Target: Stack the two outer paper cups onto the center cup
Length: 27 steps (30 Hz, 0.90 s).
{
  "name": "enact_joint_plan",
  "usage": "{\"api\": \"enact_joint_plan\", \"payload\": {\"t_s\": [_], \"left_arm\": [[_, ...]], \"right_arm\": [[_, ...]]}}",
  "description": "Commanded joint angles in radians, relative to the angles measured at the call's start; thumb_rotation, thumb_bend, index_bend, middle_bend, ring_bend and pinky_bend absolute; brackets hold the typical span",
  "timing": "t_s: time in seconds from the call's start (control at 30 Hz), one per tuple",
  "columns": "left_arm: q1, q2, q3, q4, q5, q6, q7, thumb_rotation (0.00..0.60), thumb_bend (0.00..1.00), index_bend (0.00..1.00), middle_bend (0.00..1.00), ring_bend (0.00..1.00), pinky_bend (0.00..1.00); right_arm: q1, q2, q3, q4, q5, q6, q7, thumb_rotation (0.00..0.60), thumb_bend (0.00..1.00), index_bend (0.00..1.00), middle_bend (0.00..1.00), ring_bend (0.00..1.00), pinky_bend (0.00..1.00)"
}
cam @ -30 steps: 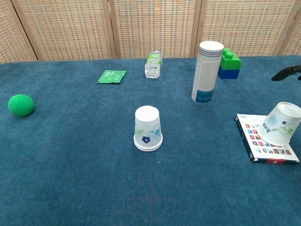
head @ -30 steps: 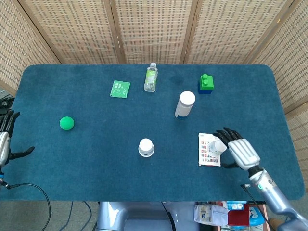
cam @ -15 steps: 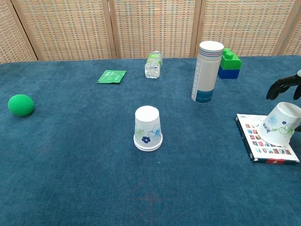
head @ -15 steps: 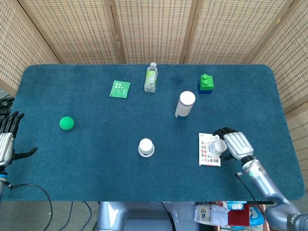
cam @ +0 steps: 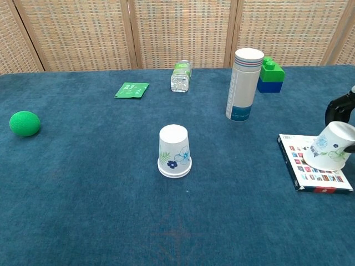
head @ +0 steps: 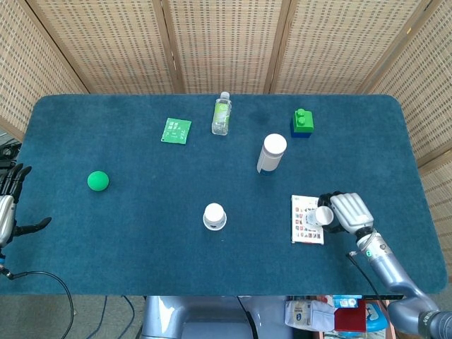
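Note:
The center paper cup (head: 214, 216) (cam: 175, 151) stands upside down in the middle of the blue table. A second paper cup (head: 322, 215) (cam: 331, 146) with a floral print sits tilted over a booklet (head: 305, 222) (cam: 310, 169) at the right. My right hand (head: 346, 212) (cam: 339, 105) wraps its dark fingers around this cup from the right side and grips it. My left hand (head: 8, 205) hangs off the table's left edge with its fingers spread, holding nothing. I see no other paper cup.
A tall white tumbler (head: 271, 153) (cam: 243, 84) stands behind and left of the held cup. A green and blue block (head: 303, 123) (cam: 270, 75), a lying bottle (head: 222, 113) (cam: 180, 76), a green packet (head: 176, 131) (cam: 131, 90) and a green ball (head: 98, 181) (cam: 25, 123) lie further off.
My right hand's fingers, spread a second ago, have curled in around the tilted cup. The cup has shifted slightly. My left hand wavered a little at the table edge.

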<state>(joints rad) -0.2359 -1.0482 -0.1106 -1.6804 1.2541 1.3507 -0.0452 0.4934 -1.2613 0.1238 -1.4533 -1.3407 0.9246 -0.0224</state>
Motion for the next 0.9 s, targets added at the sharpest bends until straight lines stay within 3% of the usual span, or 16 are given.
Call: {"api": "enact_joint_plan", "payload": {"t_s": [0.03,0.3,0.57,0.73,0.9], "left_arm": [[0.003,0.002,-0.002,-0.002,0.003,0.0,-0.004,0.6,0.18,0.0,0.0,0.0,0.0],[0.007,0.006,-0.004,-0.007,0.01,-0.003,0.0,0.6,0.18,0.0,0.0,0.0,0.0],[0.01,0.015,-0.011,-0.022,0.015,0.005,0.013,0.6,0.18,0.0,0.0,0.0,0.0],[0.016,0.022,-0.013,-0.02,0.014,0.001,-0.004,0.6,0.18,0.0,0.0,0.0,0.0],[0.024,0.031,-0.018,-0.02,0.012,0.008,-0.015,0.6,0.18,0.0,0.0,0.0,0.0]], "right_arm": [[0.0,-0.003,-0.003,0.005,-0.013,0.013,0.019,0.6,0.4,0.51,0.56,0.42,0.53],[-0.009,0.028,0.006,-0.051,-0.049,0.073,0.058,0.6,0.41,0.51,0.56,0.42,0.53],[0.053,0.12,0.071,-0.3,-0.093,0.085,0.034,0.6,0.41,0.51,0.54,0.42,0.53],[0.152,0.114,0.134,-0.414,-0.016,0.009,-0.115,0.6,0.41,0.51,0.54,0.42,0.53],[0.249,0.047,0.173,-0.437,0.124,-0.052,-0.254,0.6,0.42,0.51,0.54,0.42,0.53]]}}
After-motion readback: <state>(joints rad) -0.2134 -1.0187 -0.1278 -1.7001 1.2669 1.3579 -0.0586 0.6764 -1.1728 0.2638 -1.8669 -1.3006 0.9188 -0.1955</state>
